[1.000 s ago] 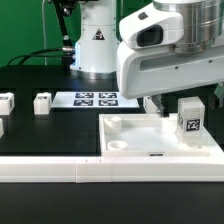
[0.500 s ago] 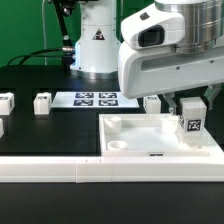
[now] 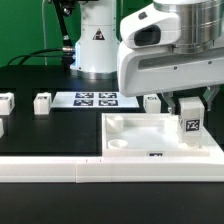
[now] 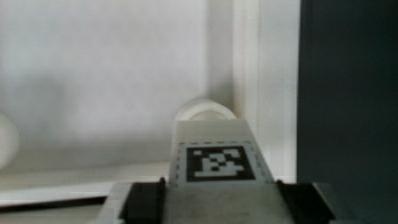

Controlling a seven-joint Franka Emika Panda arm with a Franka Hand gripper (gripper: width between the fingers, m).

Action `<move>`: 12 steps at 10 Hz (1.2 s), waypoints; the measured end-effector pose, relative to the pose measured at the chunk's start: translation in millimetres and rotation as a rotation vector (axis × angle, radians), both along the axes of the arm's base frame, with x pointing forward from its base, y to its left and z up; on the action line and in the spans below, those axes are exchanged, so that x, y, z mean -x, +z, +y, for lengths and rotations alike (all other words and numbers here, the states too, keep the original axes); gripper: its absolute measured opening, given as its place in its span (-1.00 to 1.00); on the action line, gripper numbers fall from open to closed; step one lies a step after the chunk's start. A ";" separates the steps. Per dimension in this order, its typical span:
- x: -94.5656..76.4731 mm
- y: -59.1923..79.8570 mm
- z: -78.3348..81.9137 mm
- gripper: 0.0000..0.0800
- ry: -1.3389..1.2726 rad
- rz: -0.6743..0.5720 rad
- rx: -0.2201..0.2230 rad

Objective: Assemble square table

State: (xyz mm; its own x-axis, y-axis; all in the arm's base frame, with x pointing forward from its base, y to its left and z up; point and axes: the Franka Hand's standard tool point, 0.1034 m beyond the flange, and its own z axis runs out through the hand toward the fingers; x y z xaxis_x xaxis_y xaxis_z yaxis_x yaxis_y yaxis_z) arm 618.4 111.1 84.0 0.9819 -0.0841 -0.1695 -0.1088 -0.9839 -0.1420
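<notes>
The large white plastic square slab [image 3: 150, 135] lies flat on the black tabletop [image 3: 50, 135] at the exterior view's right, rim up. Two corner sockets show at its end toward the exterior view's left. The jaws are closed on a small white tagged block leg [image 3: 192, 125], one dark finger on each side. They hold it upright over the slab's near corner at the exterior view's right. Whether the leg touches the slab cannot be told. The arm's bulky white wrist housing [image 3: 165, 55] hides the tabletop behind it. A further white block [image 3: 152, 102] stands just beyond the slab's far rim, near the jaws. The marker board [image 3: 95, 99] lies to the exterior view's left of that block. Three loose white block legs [image 3: 42, 102] stand well apart from the slab, farther to the exterior view's left. A long white border rail [image 3: 60, 172] runs along the slab's near edge.

In the wrist view the small white tagged block leg [image 4: 217, 150] sits between the pads [image 4: 148, 203], its tag facing the camera. The slab's pale floor [image 4: 107, 90] fills the view behind it, and the black tabletop [image 4: 347, 90] shows beyond the rim.
</notes>
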 end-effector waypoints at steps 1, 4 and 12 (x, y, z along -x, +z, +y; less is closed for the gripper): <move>6.7 -0.3 1.5 -0.27 -0.176 -0.021 0.029; 12.1 -0.5 5.0 -0.27 -0.496 0.011 0.064; 12.9 -1.6 15.1 -0.27 -1.083 0.109 0.133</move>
